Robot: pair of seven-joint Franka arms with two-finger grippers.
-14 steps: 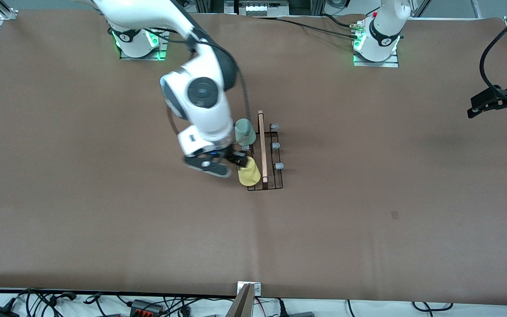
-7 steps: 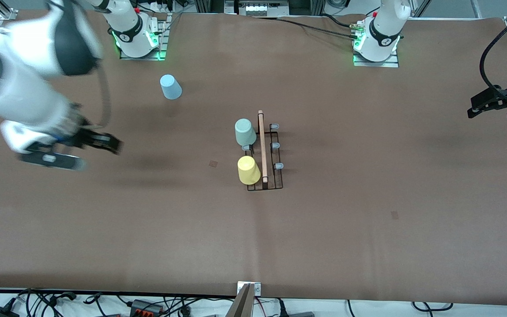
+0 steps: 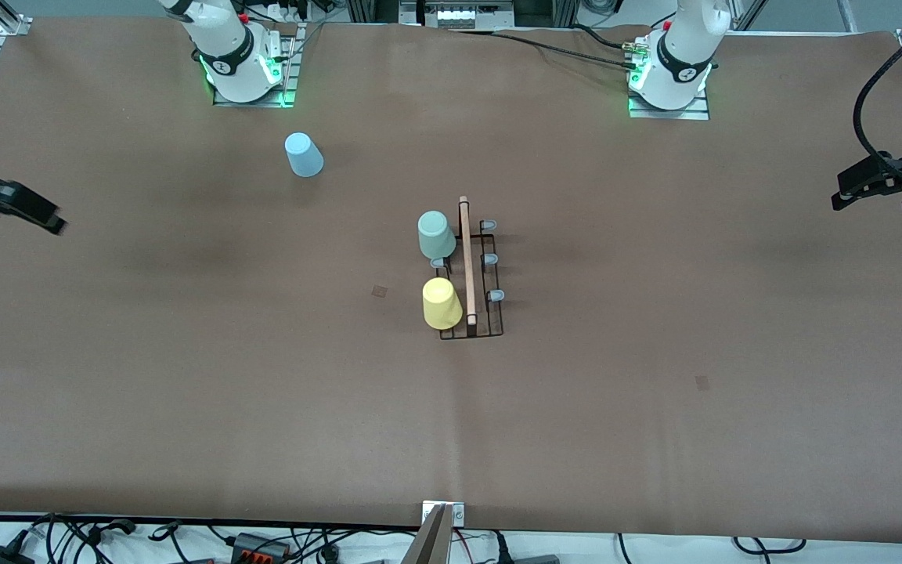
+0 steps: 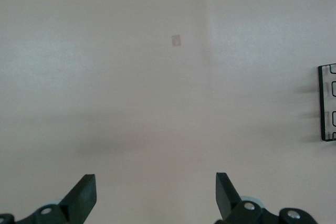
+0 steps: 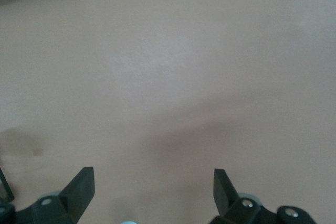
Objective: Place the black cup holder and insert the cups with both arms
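1. The black cup holder [image 3: 473, 278] stands mid-table on the brown table cover [image 3: 654, 392], its wooden rod [image 3: 467, 262] running along the top
2. A pale green cup [image 3: 435, 234] sits upside down on the holder, on the side toward the right arm's end, at the part farther from the front camera
3. A yellow cup [image 3: 442, 303] sits upside down on the same side, nearer the front camera
4. Three grey-tipped pegs [image 3: 490, 258] on the side toward the left arm's end are bare
5. A light blue cup [image 3: 304, 154] stands upside down on the table, well apart from the holder, near the right arm's base [image 3: 243, 66]
6. The right gripper [image 5: 152, 192] hangs over the table edge at the right arm's end, jaws spread wide, holding nothing
7. The left gripper [image 4: 155, 198] hangs over the left arm's end of the table, jaws wide apart and empty; its wrist view catches a corner of the holder
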